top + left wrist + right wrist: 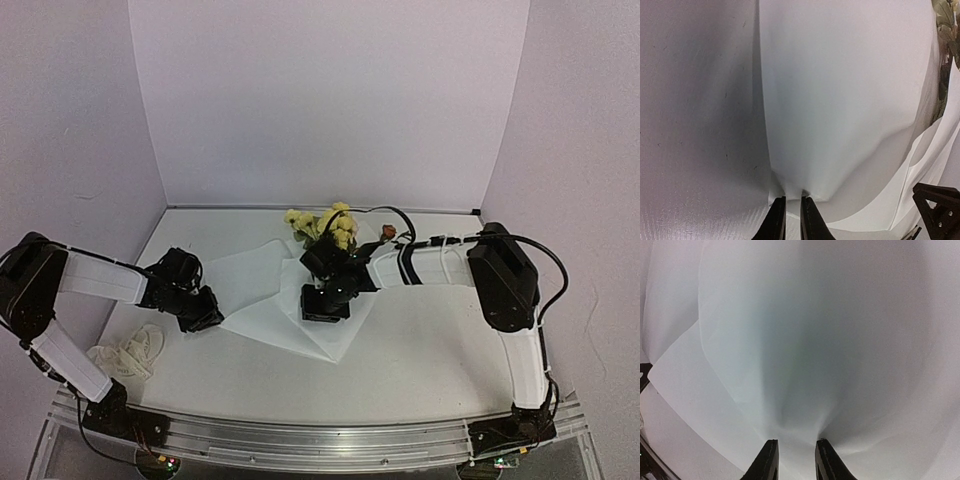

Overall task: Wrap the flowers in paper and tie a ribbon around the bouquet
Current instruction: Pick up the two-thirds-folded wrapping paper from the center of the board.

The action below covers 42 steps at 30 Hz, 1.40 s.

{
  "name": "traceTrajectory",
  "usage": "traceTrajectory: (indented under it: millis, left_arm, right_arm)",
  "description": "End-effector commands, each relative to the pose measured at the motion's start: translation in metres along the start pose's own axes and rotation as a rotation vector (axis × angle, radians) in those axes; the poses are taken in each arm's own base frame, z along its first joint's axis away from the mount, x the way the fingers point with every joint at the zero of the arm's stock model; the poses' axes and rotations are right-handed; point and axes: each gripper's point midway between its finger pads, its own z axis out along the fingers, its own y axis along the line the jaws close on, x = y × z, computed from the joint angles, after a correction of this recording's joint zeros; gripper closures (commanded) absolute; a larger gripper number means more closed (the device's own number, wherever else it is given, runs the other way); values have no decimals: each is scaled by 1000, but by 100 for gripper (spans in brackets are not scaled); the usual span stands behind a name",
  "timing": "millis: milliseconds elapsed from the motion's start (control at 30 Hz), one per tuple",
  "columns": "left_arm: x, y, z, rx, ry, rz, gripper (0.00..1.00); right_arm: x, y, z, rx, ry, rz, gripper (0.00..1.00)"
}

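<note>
White paper (250, 285), thin and partly folded, is pinched at its left edge by the left gripper (793, 201) and touched at its middle by the right gripper (795, 446), whose jaws are apart at a puckered fold. The flowers (325, 225) lie at the paper's far end, heads poking past it; the ribbon (125, 350) lies well off its near-left side. Uneven pulling between the two grippers could tear the sheet or drag it off the stems.

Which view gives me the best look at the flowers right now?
Top external: the flowers show clearly, at the paper's far edge. Left wrist catches only a blurred sliver at its top right; right wrist shows just paper.
</note>
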Motion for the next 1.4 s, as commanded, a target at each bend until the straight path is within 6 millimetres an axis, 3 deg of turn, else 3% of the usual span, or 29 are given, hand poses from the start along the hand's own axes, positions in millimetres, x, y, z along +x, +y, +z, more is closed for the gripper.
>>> traceTrajectory:
  millis: [0,100,233,333,500,600,733,900,1067,1367]
  left_arm:
    - [-11,-25,-10,37,-26,47,95]
    - [-8,-26,-14,42,-21,50,100]
    - [-4,-12,-22,1,-36,21,99]
    - [0,0,-25,-20,-27,-11,83]
    - [8,9,-28,-32,-15,-7,73]
    - [15,7,-29,14,5,24,58]
    - [26,4,-24,75,49,25,51]
    - [32,1,-25,137,55,-72,50]
    - [18,-3,-26,218,-37,-254,52]
    - [9,30,0,89,-122,-425,61]
  right_arm:
    - [0,0,6,36,-10,-35,72]
    - [0,1,5,37,-12,-45,72]
    - [2,2,5,41,-8,-54,72]
    - [6,2,5,46,-3,-67,72]
    - [15,-4,5,61,12,-82,72]
    - [22,-10,5,75,25,-93,73]
    - [32,-10,6,79,42,-118,73]
    - [37,-7,2,101,29,-158,72]
    - [36,-6,4,107,29,-160,72]
    - [38,-9,6,117,35,-168,73]
